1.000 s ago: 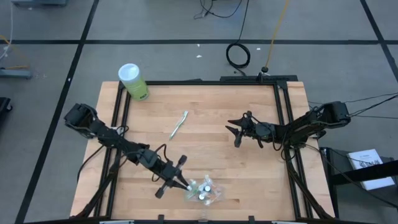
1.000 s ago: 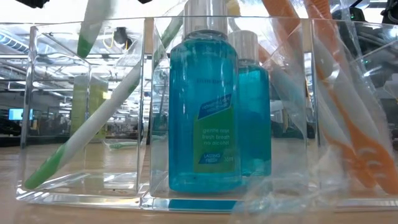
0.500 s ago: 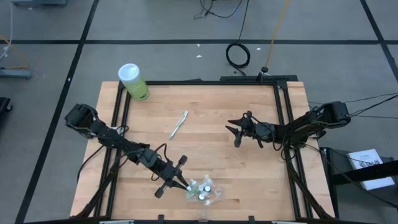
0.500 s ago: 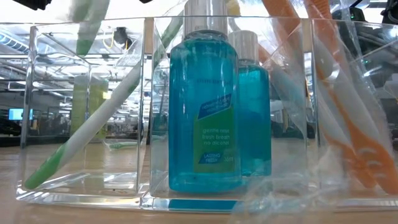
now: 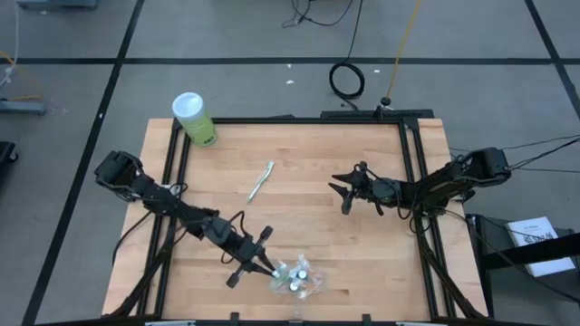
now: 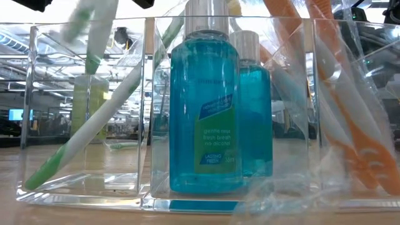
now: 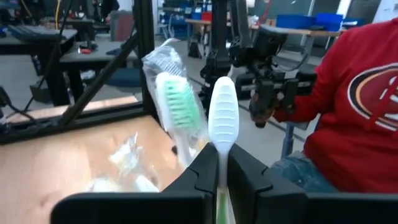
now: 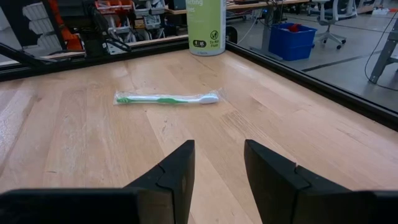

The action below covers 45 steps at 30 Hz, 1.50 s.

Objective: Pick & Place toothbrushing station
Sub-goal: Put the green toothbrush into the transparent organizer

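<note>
Reading "gentle mint" on blue bottle point(image 6: 206, 106), left fingers point(image 7: 222, 167) clamped on toothbrush point(image 7: 222, 121), right fingers point(image 8: 214, 163) apart.

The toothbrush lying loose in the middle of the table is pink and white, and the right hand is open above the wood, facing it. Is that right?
Not quite: the colour is wrong. The right wrist view shows the loose toothbrush is green and white, not pink. The rest holds: it lies mid-table, and the right hand is open above the wood, facing it.
</note>
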Tool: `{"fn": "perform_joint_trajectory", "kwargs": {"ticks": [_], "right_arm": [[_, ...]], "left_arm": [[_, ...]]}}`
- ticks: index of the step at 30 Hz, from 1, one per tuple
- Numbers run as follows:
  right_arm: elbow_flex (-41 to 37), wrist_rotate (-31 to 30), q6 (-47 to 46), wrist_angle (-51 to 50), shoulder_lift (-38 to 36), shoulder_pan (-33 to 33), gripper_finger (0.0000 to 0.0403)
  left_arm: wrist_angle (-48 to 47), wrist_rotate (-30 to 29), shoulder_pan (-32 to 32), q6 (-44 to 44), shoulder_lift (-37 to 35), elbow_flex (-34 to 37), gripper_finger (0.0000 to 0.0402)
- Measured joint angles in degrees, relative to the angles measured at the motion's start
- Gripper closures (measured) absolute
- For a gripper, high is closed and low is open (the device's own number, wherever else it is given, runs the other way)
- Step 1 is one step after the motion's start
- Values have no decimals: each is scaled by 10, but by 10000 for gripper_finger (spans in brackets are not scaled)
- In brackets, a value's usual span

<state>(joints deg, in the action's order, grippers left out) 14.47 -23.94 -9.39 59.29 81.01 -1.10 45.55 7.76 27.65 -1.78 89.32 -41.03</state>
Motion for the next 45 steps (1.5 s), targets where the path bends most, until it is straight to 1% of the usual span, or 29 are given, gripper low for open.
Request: {"fn": "perform_joint_trajectory", "kwargs": {"ticks": [4, 9, 13, 16, 18, 21, 23, 29, 35, 40, 45], "right_arm": [[0, 0, 0, 0, 0, 0, 273], [0, 0, 0, 0, 0, 0, 273], [0, 0, 0, 0, 0, 0, 273], [0, 0, 0, 0, 0, 0, 273], [0, 0, -1, 0, 0, 0, 273], [0, 0, -2, 0, 0, 0, 273], [0, 0, -2, 0, 0, 0, 273], [0, 0, -2, 0, 0, 0, 273], [0, 0, 0, -2, 0, 0, 273], [0, 0, 0, -5, 0, 0, 273], [0, 0, 0, -5, 0, 0, 273]], "left_arm": [[-28, -8, 2, 7, 0, 0, 384], [-19, -5, 1, 17, 23, -1, 389], [-18, -4, -9, 10, 54, -1, 379], [-15, -2, -19, 9, 75, -1, 383], [-13, 3, -26, 7, 81, -1, 390], [-11, 10, -30, -5, 82, -1, 389], [-10, 8, -30, -17, 82, -1, 373], [-14, -32, -24, -28, 82, -1, 293], [-13, -38, -24, -15, 82, -1, 233], [-13, -38, -24, -17, 74, -1, 203], [-25, -39, -26, -26, 55, -1, 189]]}}
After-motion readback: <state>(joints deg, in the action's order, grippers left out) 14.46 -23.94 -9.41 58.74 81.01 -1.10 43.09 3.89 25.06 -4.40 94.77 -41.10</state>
